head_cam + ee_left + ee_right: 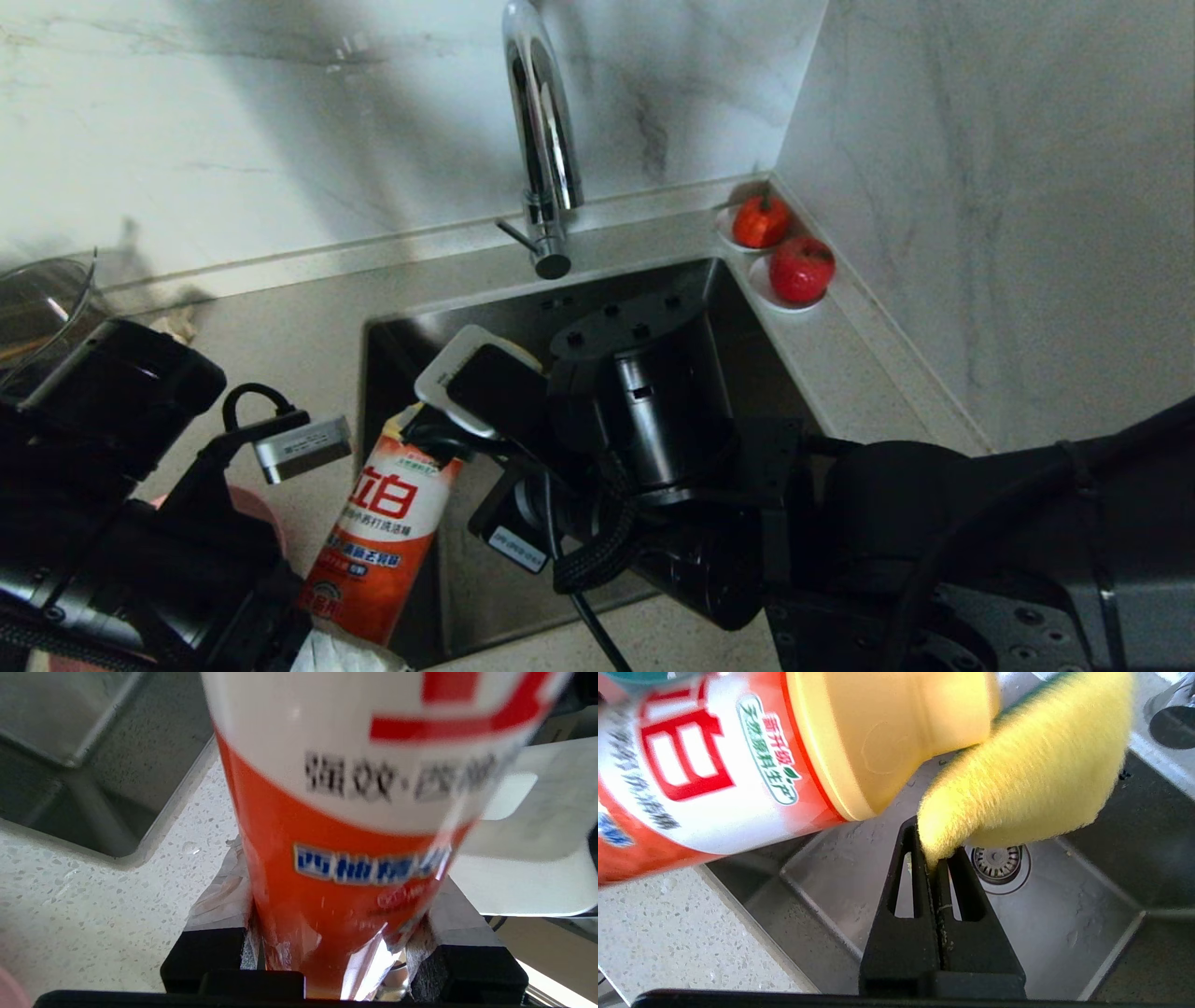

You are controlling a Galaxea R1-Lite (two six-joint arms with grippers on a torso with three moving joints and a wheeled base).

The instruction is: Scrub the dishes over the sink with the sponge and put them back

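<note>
The left gripper (343,952) clamps a glossy orange-and-white detergent bottle (378,532). The right gripper (937,858) pinches a fuzzy yellow foam sponge (1027,779) above the square stainless-steel sink (1064,933), set in speckled stone counter (93,905).

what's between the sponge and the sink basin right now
Nothing visible. The right gripper pinches the sponge over the sink, open basin below. The detergent bottle, held by the left gripper, tilts beside it, not underneath.
</note>
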